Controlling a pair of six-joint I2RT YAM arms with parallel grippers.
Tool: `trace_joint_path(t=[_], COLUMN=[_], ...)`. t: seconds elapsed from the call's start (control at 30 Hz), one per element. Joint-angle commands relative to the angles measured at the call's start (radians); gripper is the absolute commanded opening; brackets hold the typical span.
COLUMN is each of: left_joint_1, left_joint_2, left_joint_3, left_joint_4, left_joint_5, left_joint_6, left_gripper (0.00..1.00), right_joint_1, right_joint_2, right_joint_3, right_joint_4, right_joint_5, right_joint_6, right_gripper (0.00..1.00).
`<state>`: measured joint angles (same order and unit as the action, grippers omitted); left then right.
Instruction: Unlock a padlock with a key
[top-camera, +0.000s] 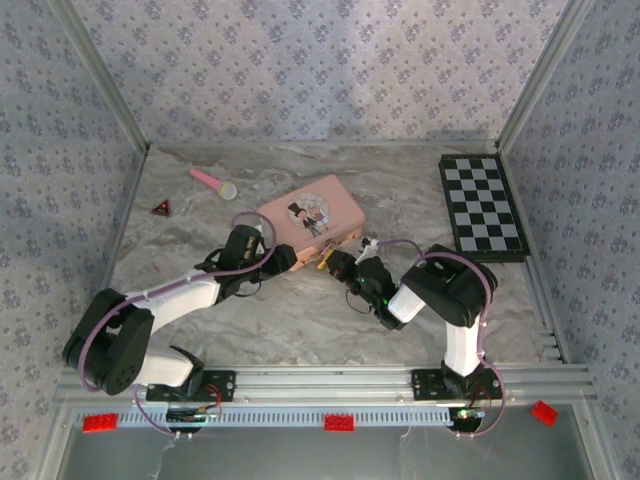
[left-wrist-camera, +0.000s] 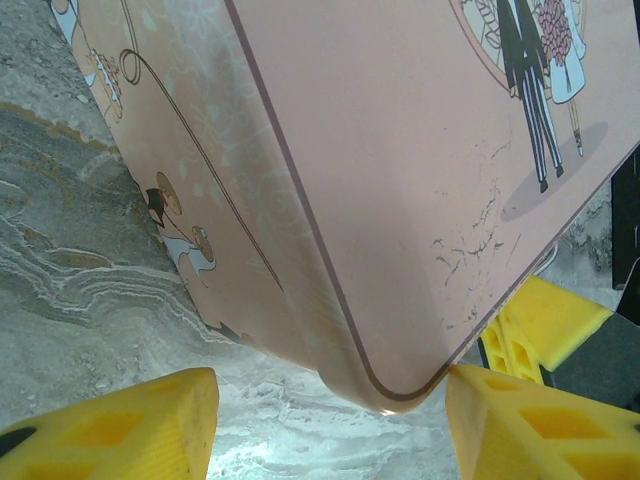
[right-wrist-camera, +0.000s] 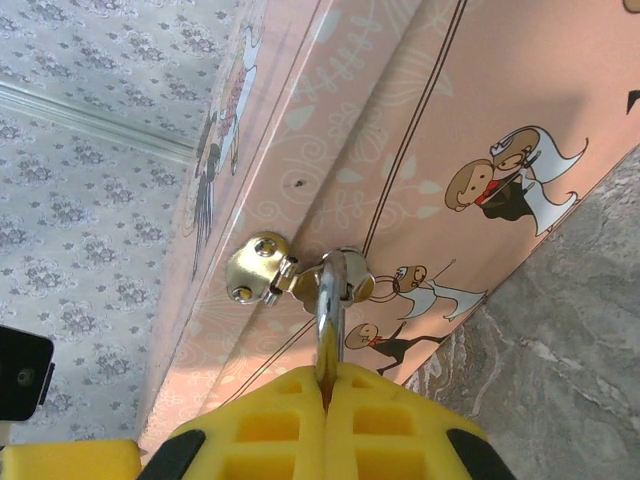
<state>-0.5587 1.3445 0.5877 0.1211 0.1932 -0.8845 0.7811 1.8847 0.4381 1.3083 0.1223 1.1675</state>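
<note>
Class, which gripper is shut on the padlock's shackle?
The right gripper: it pinches the padlock by its silvery shackle at the hasp of the pink tin. The left gripper stands open around the tin's corner.

Lab-type robot test booth, not a home. Signs: floral wallpaper panels (top-camera: 320, 70) on three sides, set in bare aluminium frame posts (top-camera: 98, 72). Marble-print tabletop (top-camera: 300, 320). Two robot arms (top-camera: 180, 297) bolted to a slotted aluminium rail (top-camera: 330, 382) at the near edge. Black-and-white checkerboard (top-camera: 483, 207) lying flat, right side. Red toy bricks (top-camera: 338, 422) along the front ledge.
</note>
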Motion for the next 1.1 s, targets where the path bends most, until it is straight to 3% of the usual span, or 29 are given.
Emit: trace_joint_path(t=[0.0,0.8,1.07], left_joint_1=[-0.003,-0.003,-0.005], left_joint_2=[0.008,0.024,0.027], left_joint_3=[0.009,0.030,0.031], left_joint_4=[0.022,0.013,0.034], left_joint_5=[-0.018,-0.031,-0.023], left_joint_6=[-0.010,-0.007,-0.028], left_gripper=[0.62,0.62,0.62], right_joint_1=[-0.013,-0.057,-0.061], right_joint_2=[-0.030,0.046,0.032], right_joint_3=[0.001,-0.009,0.007], right_joint_4=[0.083,0.082,0.083], right_joint_5=[0.078,0.023,0.089], right_joint_6=[0.022,0.061,0.107], right_gripper=[0.00,0.00,0.00])
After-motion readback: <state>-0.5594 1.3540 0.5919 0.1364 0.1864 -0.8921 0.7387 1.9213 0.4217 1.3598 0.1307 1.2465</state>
